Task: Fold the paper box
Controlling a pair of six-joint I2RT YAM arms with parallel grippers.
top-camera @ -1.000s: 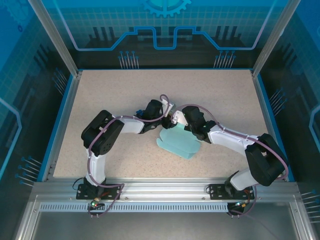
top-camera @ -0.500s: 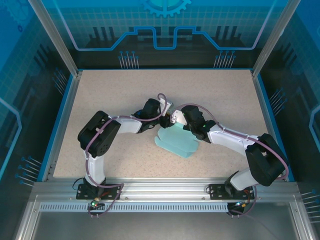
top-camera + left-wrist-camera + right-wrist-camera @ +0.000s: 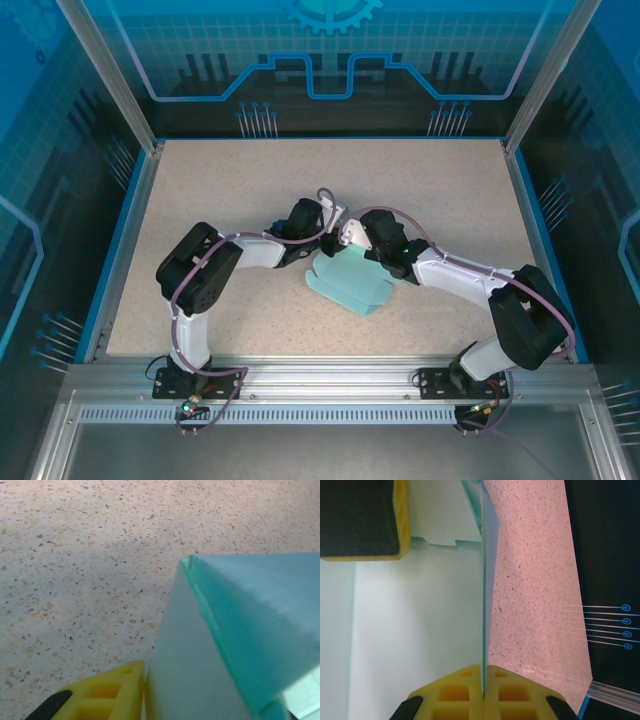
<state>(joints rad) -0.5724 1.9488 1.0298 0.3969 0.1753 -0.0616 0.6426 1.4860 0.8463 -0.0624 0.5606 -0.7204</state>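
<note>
The box (image 3: 348,281) is found near the middle of the table (image 3: 200,190), just in front of the two grippers, with its near part lying flat and its far edge lifted where the fingers meet it. One thin panel is stood on edge, and it is pinched between the yellow pads (image 3: 455,692) of the right gripper (image 3: 352,236), which is closed on that panel. This hold is judged to keep the wall upright along its crease, so that the neighbouring flap can be brought against it. In the left wrist view a raised corner of the box is seen close up, and a yellow finger (image 3: 107,692) of the left gripper (image 3: 324,243) is set right against the pale wall, apparently to press or steady it from the other side. Whether the left jaws are closed on the card or merely rest beside it cannot be told. The box is thus placed between the grippers, touched by both.
</note>
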